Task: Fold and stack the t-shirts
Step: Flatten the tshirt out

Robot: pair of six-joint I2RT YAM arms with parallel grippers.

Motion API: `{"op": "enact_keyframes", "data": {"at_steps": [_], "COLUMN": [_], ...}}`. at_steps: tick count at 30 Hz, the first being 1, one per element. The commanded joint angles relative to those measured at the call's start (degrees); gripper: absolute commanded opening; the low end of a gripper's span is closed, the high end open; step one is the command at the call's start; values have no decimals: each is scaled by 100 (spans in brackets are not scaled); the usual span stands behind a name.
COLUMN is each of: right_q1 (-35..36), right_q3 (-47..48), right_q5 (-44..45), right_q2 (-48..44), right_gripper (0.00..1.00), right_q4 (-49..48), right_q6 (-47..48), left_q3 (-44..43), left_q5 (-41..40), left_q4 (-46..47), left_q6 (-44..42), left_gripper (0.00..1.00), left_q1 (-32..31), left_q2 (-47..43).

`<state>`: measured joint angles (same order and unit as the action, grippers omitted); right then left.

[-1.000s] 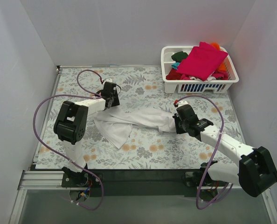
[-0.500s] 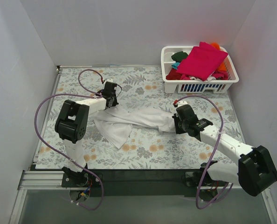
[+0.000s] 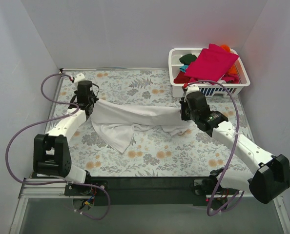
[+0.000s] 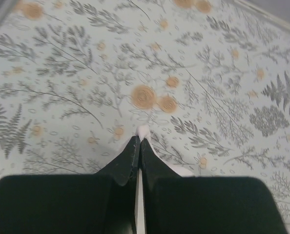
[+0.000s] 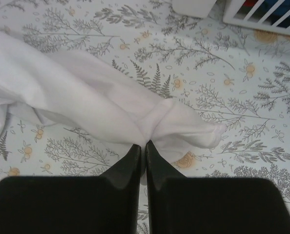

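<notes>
White t-shirt (image 3: 135, 116), one, spans left gripper (image 3: 90, 105) and right gripper (image 3: 183, 114).

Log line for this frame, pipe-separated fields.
left gripper: shut on white t-shirt | right gripper: shut on it | white t-shirt: stretched between both | basket: magenta t-shirt on top

my left arm (image 3: 67, 126) reaches out along the left side. my left hand (image 3: 89, 108) points forward and partly down, its fingers (image 4: 129, 158) pressed tight together on a bit of the white t-shirt (image 3: 130, 117). my right arm (image 3: 238, 146) stretches forward and leans in a little. my right hand (image 3: 186, 113) pinches the other end, fingers (image 5: 133, 163) squeezed together. the two hands are well apart.
</notes>
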<state>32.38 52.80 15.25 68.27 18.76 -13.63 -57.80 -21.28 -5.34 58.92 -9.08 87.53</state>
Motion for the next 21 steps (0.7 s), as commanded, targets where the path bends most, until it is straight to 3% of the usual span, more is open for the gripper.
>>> {"op": "enact_keyframes", "data": {"at_steps": [1,14,16,21], "right_q1": [14,14,14,-65], "right_q3": [433,705,784,899], "right_q5": [180,312,531,681], "right_q2": [-7,-1606,-1484,-194], "right_gripper": [1,1,1,3], "right_q4": [74,1015,945,436], "right_q6": [141,264,308,431], "left_q3": [356,1052,947,788], "left_q5": [-280,-254,-105,-8], "left_q4": [130,499,499,437], "left_q6": [-56,-47,-82,-91], "left_gripper": [0,0,0,0], "left_q1": [249,390,390,425], "left_q2": [-560,-2108,-1968,-984]}}
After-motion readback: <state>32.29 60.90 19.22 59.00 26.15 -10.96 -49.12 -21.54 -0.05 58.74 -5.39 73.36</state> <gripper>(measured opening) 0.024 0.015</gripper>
